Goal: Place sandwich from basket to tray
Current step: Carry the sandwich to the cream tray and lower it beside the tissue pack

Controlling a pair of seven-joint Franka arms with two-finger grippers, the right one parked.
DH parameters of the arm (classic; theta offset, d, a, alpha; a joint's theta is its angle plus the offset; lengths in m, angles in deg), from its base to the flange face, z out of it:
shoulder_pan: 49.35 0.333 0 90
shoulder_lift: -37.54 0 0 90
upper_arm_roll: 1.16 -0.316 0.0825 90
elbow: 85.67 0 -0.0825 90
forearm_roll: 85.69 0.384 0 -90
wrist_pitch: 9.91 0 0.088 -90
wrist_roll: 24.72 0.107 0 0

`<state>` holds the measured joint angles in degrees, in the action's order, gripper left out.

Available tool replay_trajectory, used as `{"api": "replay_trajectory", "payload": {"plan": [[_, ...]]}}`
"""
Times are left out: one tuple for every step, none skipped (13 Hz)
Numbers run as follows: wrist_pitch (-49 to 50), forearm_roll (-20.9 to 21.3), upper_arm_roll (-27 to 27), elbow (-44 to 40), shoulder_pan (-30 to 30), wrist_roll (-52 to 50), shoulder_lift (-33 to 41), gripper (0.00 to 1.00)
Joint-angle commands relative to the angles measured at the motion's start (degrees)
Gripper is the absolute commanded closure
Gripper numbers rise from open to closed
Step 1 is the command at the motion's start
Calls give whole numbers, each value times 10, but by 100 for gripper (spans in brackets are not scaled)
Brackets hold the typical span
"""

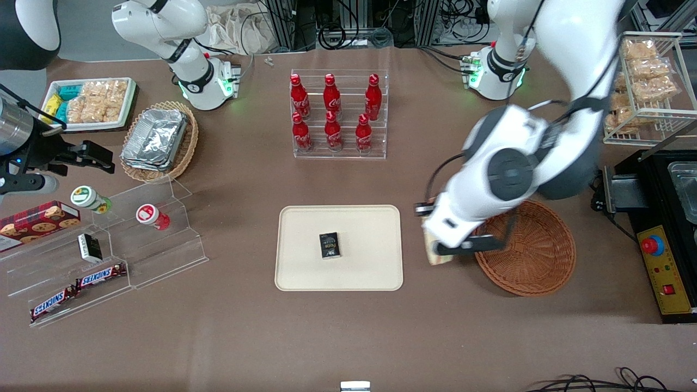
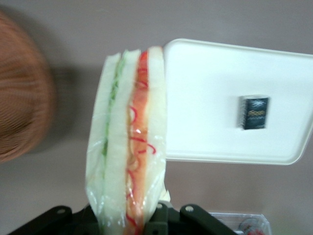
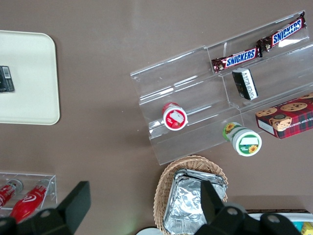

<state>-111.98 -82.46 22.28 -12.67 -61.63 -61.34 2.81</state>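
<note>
Snickers bars [image 1: 76, 288] lie on the clear stepped rack [image 1: 109, 256] toward the parked arm's end of the tabletop [image 1: 348, 337]. Tray [image 1: 338, 247]: flat, holds one small dark packet [image 1: 329, 245]. Sandwich [image 2: 128, 147] clamped in the claw [image 1: 442, 251], fingers closed on the wrap, held above bare tabletop between tray and basket [image 1: 531, 250], just beside the basket's rim. Green and orange-red filling edge visible.

Sandwich [image 1: 435, 251] mostly hidden under the arm; end effector [image 2: 146, 223] in frame, basket [image 2: 22, 98] sharp.
</note>
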Motion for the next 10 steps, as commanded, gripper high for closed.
{"api": "replay_trajectory", "payload": {"plan": [[-60,17,-8,-42,-44,0,-81,100],[-68,38,-8,-40,-51,0,-97,100],[-69,56,-8,-37,-56,2,-112,100],[-70,71,-7,-34,-60,0,-125,100],[-76,84,-8,-34,-68,0,-139,100],[-98,100,-8,-29,-72,0,-149,100],[-126,117,-8,-20,-73,-1,-162,100],[-158,133,-8,-14,-77,-2,-176,100],[-178,146,-8,-14,-86,-6,-185,100],[-183,152,-9,-14,-90,-6,-193,100]]}}
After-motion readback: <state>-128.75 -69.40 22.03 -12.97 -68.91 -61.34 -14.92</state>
